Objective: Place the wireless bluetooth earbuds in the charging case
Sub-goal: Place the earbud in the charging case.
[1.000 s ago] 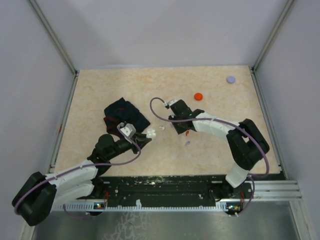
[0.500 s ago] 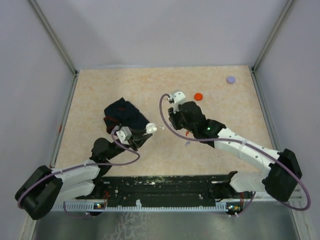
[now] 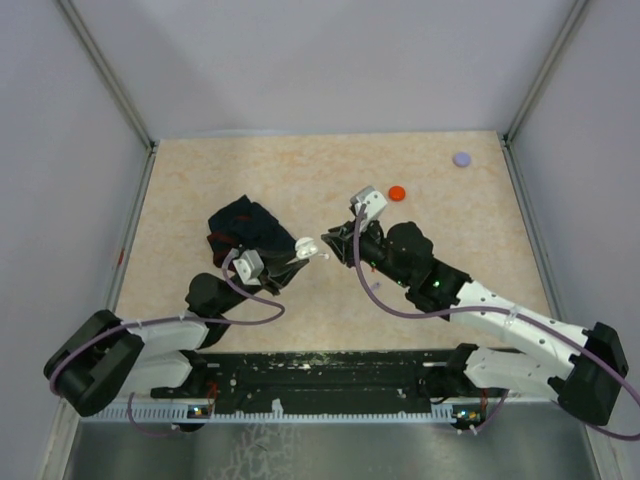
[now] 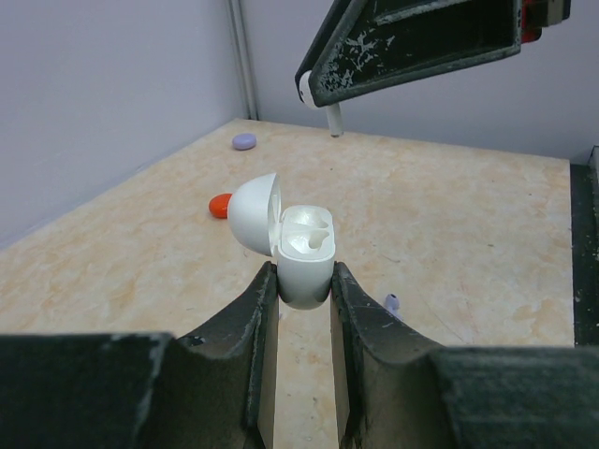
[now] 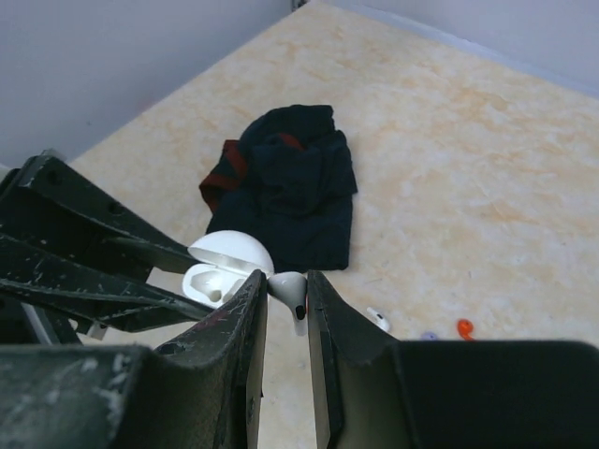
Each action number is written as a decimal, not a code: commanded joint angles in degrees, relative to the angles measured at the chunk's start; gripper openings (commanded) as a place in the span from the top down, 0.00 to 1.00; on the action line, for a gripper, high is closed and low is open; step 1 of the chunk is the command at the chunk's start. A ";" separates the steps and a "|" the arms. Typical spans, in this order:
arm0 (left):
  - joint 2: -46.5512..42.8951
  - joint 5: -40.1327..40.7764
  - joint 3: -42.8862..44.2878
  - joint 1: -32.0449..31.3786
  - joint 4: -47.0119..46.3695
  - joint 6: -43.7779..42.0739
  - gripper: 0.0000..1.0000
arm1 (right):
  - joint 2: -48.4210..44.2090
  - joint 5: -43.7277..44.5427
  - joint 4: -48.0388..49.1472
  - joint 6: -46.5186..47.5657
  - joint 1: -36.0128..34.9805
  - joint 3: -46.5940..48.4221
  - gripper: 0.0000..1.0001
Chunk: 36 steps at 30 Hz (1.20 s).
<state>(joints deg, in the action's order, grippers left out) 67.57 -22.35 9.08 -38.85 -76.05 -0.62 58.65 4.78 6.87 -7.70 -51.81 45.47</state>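
Where left jaws pinch the charging case [image 4: 305,245], its base is hidden.

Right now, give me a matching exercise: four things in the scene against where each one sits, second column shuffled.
Things:
1. white plastic charging case
2. white earbud
3. crumpled dark navy cloth
4. lavender round disc

Places or states:
A. far right corner of the table
B. pinched in the right gripper
C. lying on the table, left of centre
D. lid open, clamped in the left gripper

Pairs: 1-D, 2-B, 3-C, 4-A
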 commanded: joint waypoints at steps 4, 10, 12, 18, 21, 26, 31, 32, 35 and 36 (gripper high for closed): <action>2.05 -1.34 1.81 -0.04 -7.92 2.47 1.00 | -1.24 -6.05 14.17 -2.93 -2.31 -2.40 0.78; 2.87 -2.93 2.26 0.00 -9.53 3.89 1.00 | 0.46 -7.72 18.83 -3.89 -3.51 -3.25 0.78; 2.84 -2.73 2.17 0.00 -9.69 4.05 1.00 | 1.08 -7.98 18.81 -3.75 -3.89 -2.97 0.77; 2.44 -2.69 2.20 0.00 -10.21 4.74 1.00 | 3.06 -8.04 19.03 -3.68 -4.58 -2.78 0.77; 2.15 -2.57 2.17 0.00 -10.26 4.99 1.00 | 4.09 -7.90 18.99 -3.51 -4.88 -2.67 0.77; 1.35 -1.88 2.00 0.00 -10.41 5.70 1.00 | 5.08 -7.28 18.42 -2.83 -5.31 -2.41 0.77; 0.81 -1.42 1.73 0.00 -10.39 6.00 1.00 | 5.74 -6.36 17.92 -2.28 -5.79 -2.41 0.77; 0.73 -1.57 1.80 0.00 -10.45 6.16 1.00 | 5.90 -6.03 18.02 -2.11 -5.90 -2.45 0.77; 0.71 -1.86 1.78 0.00 -10.66 6.83 1.00 | 6.20 -5.39 18.36 -1.84 -6.02 -2.54 0.77; 0.62 -1.89 1.70 0.00 -10.78 6.91 1.00 | 6.23 -5.35 18.66 -1.79 -6.10 -2.64 0.77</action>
<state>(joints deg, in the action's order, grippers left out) 69.38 -24.05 10.07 -38.85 -82.70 4.71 64.27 -1.56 23.00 -10.28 -57.01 41.98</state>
